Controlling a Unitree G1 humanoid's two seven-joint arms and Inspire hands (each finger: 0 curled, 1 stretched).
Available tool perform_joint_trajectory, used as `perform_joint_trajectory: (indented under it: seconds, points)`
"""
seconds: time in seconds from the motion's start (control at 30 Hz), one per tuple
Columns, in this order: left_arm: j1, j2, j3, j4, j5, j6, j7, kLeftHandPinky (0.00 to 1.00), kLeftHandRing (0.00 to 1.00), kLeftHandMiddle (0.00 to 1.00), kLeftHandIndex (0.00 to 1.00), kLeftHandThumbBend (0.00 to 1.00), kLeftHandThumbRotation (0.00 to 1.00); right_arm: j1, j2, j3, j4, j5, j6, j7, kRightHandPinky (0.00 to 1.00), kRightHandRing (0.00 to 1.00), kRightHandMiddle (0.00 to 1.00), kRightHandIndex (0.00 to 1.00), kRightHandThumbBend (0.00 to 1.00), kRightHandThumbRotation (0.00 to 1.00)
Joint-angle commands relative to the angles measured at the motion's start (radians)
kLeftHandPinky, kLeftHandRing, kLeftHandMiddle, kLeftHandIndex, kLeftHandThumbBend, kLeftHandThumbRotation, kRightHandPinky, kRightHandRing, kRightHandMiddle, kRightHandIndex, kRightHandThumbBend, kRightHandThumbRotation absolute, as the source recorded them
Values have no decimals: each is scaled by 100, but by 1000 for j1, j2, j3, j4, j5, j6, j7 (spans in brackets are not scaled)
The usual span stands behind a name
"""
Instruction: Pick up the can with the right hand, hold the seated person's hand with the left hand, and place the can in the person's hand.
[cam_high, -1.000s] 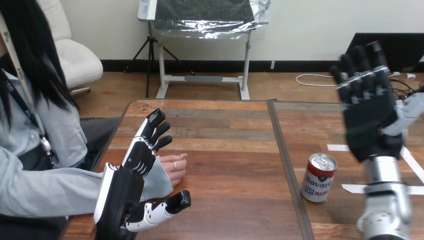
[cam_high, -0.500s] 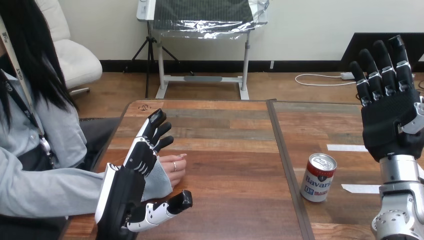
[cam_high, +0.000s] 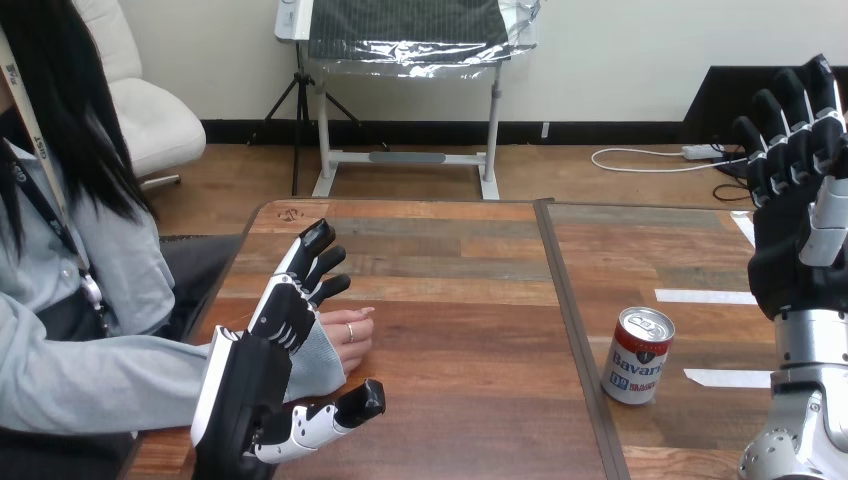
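Standing upright toward the counter's (cam_high: 470, 330) front right, the drink can (cam_high: 637, 355) looks light, stiff, smooth-sided and easily dented, best wrapped round its middle by the right hand (cam_high: 795, 230), which hovers spread apart off to the right of it, while the left hand (cam_high: 270, 370) is unclenched over the person's wrist (cam_high: 318, 362).

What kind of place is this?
Probably a robot test room, not a home: a robot's left hand and right hand at a table with tape marks, a can and a person's hand.
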Motion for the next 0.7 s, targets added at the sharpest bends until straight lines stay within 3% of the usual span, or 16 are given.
perform_joint_trajectory:
  seconds: [0.0,0.13,0.17,0.23,0.43,0.67]
  points:
    - [-62,-1,-13,-11,0,-4,-5,83,91,94,92,100,55,-27,-11,19,9,-51,-112,-44,95,97,96,98,100,81]
    - [-61,1,-11,-11,6,-5,-2,83,91,94,92,100,55,-20,-26,41,52,-134,-208,-108,94,97,97,98,100,81]
    - [-60,1,-13,-13,-2,-4,-6,84,91,94,93,100,55,-13,-35,55,102,-185,-244,-167,95,98,98,100,100,81]
    - [-59,2,-14,-15,-12,-2,-10,84,91,94,92,100,55,-5,-46,71,164,-247,-286,-240,96,99,98,100,100,77]
    - [-59,5,-14,-15,-20,-1,-18,84,91,94,92,100,54,-4,-56,87,219,-292,-302,-303,98,99,99,100,100,71]
    - [-53,7,-16,-29,-28,7,-24,85,92,95,92,100,54,6,-65,111,267,-335,-314,-362,100,100,99,100,100,71]
